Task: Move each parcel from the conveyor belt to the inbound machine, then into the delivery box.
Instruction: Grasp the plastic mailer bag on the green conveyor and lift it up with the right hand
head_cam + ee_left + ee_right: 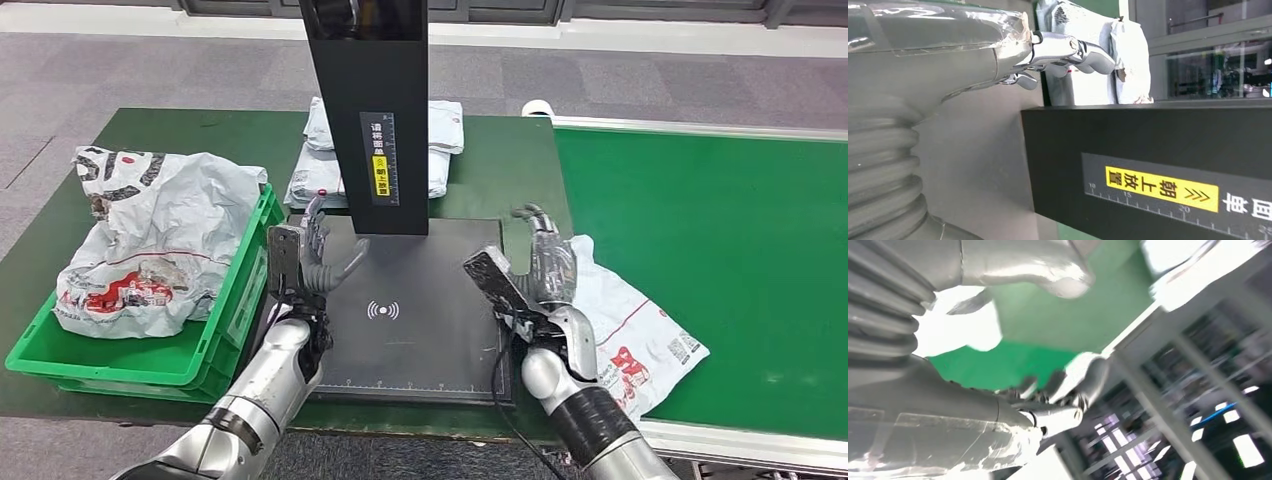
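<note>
Your left hand [308,258] and right hand [541,268]: fingers spread, empty, flanking black scanner post [372,110]; white parcel [640,335] on conveyor belt [720,230] beside right hand.

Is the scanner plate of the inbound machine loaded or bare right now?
Bare: the black scanner plate carries no parcel; both hands hover open above its sides, and a white parcel lies on the conveyor belt.
</note>
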